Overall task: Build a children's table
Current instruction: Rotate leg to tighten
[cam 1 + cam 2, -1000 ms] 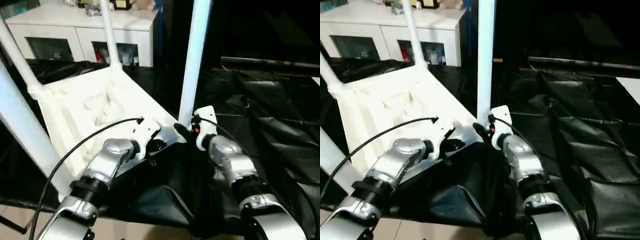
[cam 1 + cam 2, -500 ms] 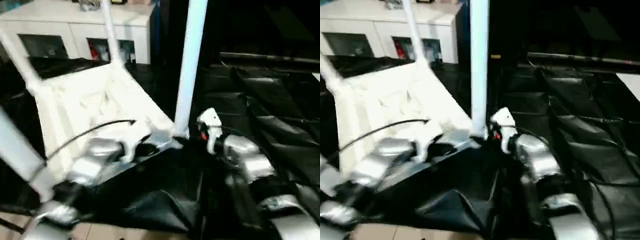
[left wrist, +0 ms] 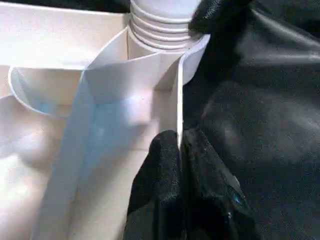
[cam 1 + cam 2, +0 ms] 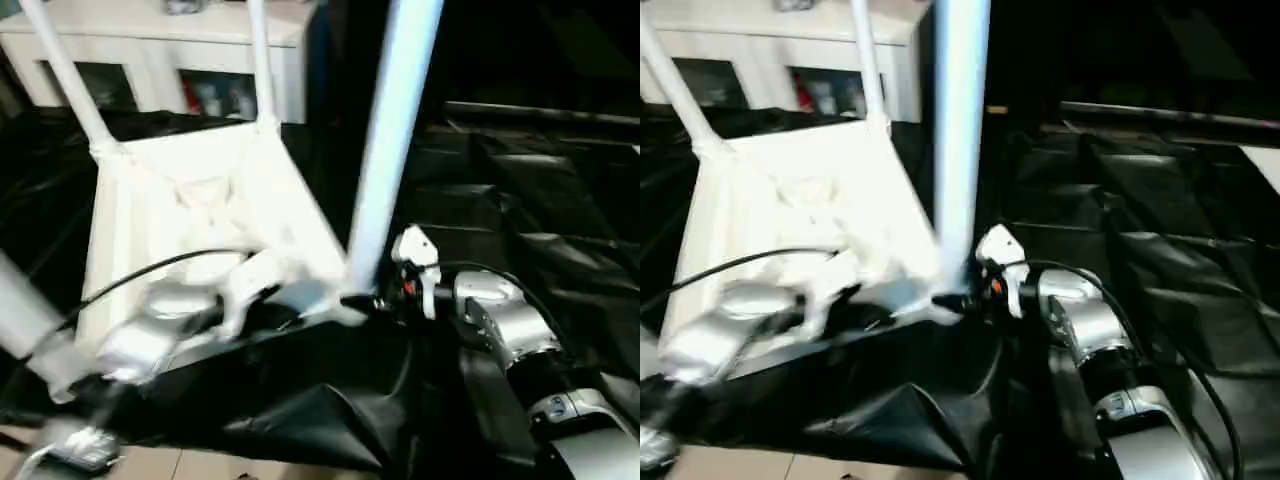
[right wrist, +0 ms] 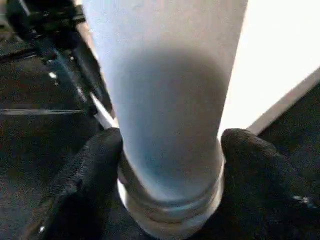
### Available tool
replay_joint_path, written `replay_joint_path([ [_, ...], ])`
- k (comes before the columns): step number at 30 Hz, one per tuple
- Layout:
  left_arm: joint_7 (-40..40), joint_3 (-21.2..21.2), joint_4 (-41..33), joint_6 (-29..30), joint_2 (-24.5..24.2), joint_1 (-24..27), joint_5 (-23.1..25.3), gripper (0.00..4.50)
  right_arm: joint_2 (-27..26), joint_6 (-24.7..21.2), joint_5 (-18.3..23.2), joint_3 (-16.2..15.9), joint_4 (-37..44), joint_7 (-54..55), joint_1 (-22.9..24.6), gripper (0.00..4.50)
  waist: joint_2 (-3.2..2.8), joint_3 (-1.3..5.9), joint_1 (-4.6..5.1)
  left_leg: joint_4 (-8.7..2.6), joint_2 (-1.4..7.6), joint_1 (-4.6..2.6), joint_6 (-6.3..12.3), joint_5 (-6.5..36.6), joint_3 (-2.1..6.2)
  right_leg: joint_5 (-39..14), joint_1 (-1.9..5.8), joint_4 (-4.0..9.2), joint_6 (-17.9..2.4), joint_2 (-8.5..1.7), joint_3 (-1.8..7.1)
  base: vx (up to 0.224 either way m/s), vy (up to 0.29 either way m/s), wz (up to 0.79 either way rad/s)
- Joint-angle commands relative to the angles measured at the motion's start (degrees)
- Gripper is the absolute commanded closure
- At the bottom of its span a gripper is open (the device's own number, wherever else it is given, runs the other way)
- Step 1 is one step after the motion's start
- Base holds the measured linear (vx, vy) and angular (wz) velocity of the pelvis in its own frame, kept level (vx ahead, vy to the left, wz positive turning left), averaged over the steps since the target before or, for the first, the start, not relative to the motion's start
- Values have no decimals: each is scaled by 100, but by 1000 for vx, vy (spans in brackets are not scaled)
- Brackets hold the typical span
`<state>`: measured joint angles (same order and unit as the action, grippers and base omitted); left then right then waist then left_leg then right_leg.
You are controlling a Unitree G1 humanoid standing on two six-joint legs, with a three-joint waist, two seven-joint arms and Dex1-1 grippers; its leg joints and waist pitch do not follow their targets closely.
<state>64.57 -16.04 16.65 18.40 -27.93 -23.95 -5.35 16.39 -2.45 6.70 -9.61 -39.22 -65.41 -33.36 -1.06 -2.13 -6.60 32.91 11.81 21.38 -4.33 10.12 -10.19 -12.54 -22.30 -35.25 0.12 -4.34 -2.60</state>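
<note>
Two grippers held the upturned table (image 4: 190,200) on the black sheet (image 4: 520,230): the left gripper (image 3: 179,150) pinched its rim wall shut, while the right gripper (image 5: 170,150) clasped the base of the near leg (image 4: 385,150).

Upturned table (image 4: 190,215) with raised legs (image 4: 390,150) crowds the near left; black sheeting (image 4: 540,220) lies open to the right.
</note>
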Motion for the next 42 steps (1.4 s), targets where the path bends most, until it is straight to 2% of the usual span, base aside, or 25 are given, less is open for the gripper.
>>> replay_joint_path([
  [1,204,-210,-4,126,-44,184,0,450,40,-54,54,-21,39,-32,-11,149,22,308,-7,-357,144,-85,207,942,9,-188,234,331,-1422,-326,186,0,0,0],
  [5,228,-200,-63,153,-86,212,-15,450,48,-67,57,-15,41,-127,-10,179,25,324,-5,-337,133,-79,243,794,7,52,244,303,-1454,-314,182,0,0,0],
  [8,220,-177,-101,193,-105,224,-28,450,42,-129,91,-11,84,-203,24,184,26,333,-10,-321,128,-76,297,681,2,238,246,287,-1489,-306,178,0,0,0],
  [13,-249,-75,53,316,133,151,52,450,-180,-271,107,56,138,235,191,186,32,324,4,-327,132,-79,298,723,-2,129,239,298,-1479,-316,185,0,0,0],
  [16,-647,-3,222,361,330,63,128,450,-363,-295,17,157,-24,811,180,186,32,274,21,-384,136,-102,141,1121,11,-551,225,375,-1385,-336,192,0,0,0],
  [17,-1097,59,411,404,577,-60,214,450,-583,-338,-60,291,-214,1519,141,187,45,243,47,-424,131,-128,-14,1455,19,-1204,208,440,-1236,-347,213,0,0,0],
  [19,-1701,148,678,497,940,-241,301,450,-895,-436,-133,502,-463,2517,73,187,41,225,66,-455,130,-156,-189,1670,43,-1771,183,495,-1089,-378,223,-28,-2,-2],
  [20,-2125,195,926,582,1264,-414,354,450,-1168,-597,-83,773,-679,3409,-35,187,42,221,93,-474,112,-150,-269,1743,62,-2062,188,520,-962,-378,216,-55,-4,-4],
  [22,-2514,215,1183,641,1600,-588,405,450,-1410,-656,-31,946,-868,4043,-149,187,43,219,111,-474,110,-185,-312,1950,75,-2388,150,573,-832,-387,213,-30,-1,-3],
  [23,-2689,197,1308,644,1747,-672,452,450,-1516,-647,-8,1006,-948,4279,-215,187,12,222,119,-482,108,-169,-298,2004,93,-2425,154,580,-781,-390,209,0,0,0],
  [26,-2937,106,1586,637,2057,-841,563,450,-1724,-539,-54,973,-1053,4511,-349,187,50,228,114,-464,92,-203,-231,2079,72,-2446,105,631,-706,-376,219,0,0,0],
  [27,-3002,55,1666,592,2111,-889,629,450,-1754,-453,-147,857,-1033,4433,-368,187,24,232,106,-471,93,-186,-211,2047,78,-2401,120,628,-700,-381,221,0,0,0],
  [28,-3068,33,1744,553,2155,-931,688,450,-1787,-388,-230,793,-1031,4416,-385,187,37,234,102,-479,98,-156,-184,1969,77,-2279,128,623,-678,-369,219,0,0,0],
  [29,-3054,-1,1798,511,2178,-966,734,450,-1839,-245,-250,768,-997,4306,-399,187,24,238,94,-482,99,-152,-181,1937,80,-2218,133,616,-680,-368,219,0,0,0],
  [30,-3006,-20,1828,467,2170,-990,768,450,-1890,-189,-183,826,-977,4224,-418,152,30,241,84,-482,102,-152,-173,1922,75,-2114,127,609,-698,-366,220,0,0,0],
  [31,-3006,-20,1828,467,2170,-990,768,450,-1890,-189,-183,826,-977,4224,-418,152,31,244,78,-484,103,-148,-169,1903,77,-2048,137,598,-713,-366,219,0,0,0],
  [32,-2919,-24,1800,429,2070,-975,776,450,-1831,-87,-157,813,-934,4065,-417,117,37,243,67,-489,108,-133,-147,1854,76,-1892,151,584,-760,-366,218,0,0,0],
  [34,-2842,-15,1810,341,2000,-969,779,450,-1765,-17,-163,775,-924,3946,-420,115,37,247,68,-488,106,-124,-126,1834,73,-1847,159,575,-787,-367,216,0,0,0],
  [35,-2763,-9,1777,342,1950,-948,763,450,-1724,-35,-121,769,-873,3797,-401,96,37,249,65,-487,105,-127,-115,1816,70,-1834,157,576,-791,-367,217,0,0,0],
  [36,-2670,2,1727,339,1878,-919,749,450,-1659,-72,-55,765,-781,3568,-370,82,55,254,60,-484,104,-115,-84,1738,68,-1767,176,565,-809,-372,218,0,0,0],
  [39,-2362,-8,1612,149,1690,-843,713,450,-1434,-151,-38,691,-584,3029,-290,69,50,268,39,-467,117,-97,15,1496,56,-1427,200,541,-868,-370,220,0,0,0],
  [41,-1940,28,1293,166,1388,-646,581,450,-919,-32,-124,362,-261,2039,-110,69,35,280,25,-455,124,-96,38,1299,53,-1104,221,501,-981,-367,206,0,0,0],
  [42,-1751,31,1156,163,1240,-561,533,450,-710,4,-127,262,-134,1647,-48,69,52,295,11,-420,125,-76,99,1166,43,-787,246,463,-1041,-356,202,0,0,0],
])
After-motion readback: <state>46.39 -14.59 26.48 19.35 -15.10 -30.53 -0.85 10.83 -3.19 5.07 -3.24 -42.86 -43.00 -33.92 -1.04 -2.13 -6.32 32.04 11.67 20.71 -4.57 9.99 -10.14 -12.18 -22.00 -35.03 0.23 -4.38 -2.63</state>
